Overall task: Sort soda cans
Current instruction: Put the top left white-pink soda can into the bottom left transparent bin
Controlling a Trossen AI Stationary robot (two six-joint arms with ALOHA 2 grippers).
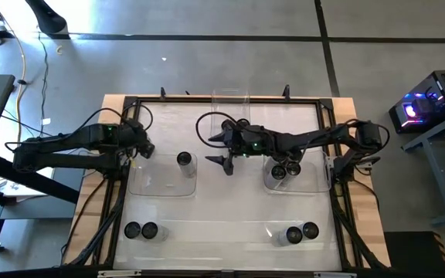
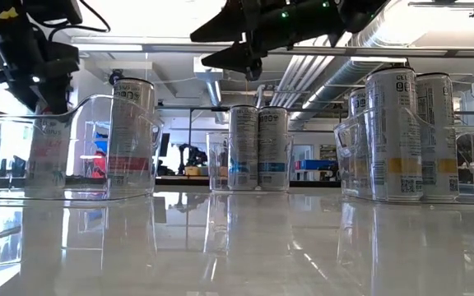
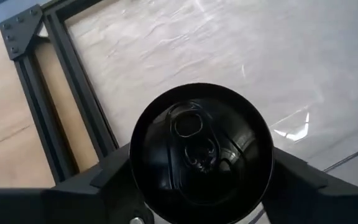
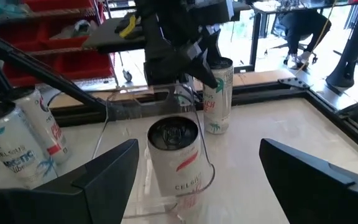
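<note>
My left gripper (image 1: 143, 147) is shut on a white soda can with red print (image 4: 219, 93) at the far left corner of the left clear tray (image 1: 163, 185), outside its wall. One soda can (image 1: 184, 159) stands upright in that tray. My right gripper (image 1: 219, 150) is open and empty, raised above the table between the two trays and pointing toward the table's left; in its wrist view (image 4: 199, 146) the tray's can (image 4: 174, 155) stands ahead of it. Several cans (image 1: 284, 170) stand in the right tray (image 1: 315, 185). My left gripper pinches the can between its two fingers (image 3: 104, 180), one on each side of the can's upper part just under the dark top (image 3: 201, 149). The fingers come from above, pointing down. The can is upright; whether its bottom is on the table I cannot tell.
Two cans (image 1: 141, 230) stand at the front left and two (image 1: 302, 232) at the front right. A third clear tray (image 1: 230, 100) stands at the far edge. A black frame rail (image 3: 79, 99) runs along the table's left side, close to my left gripper.
</note>
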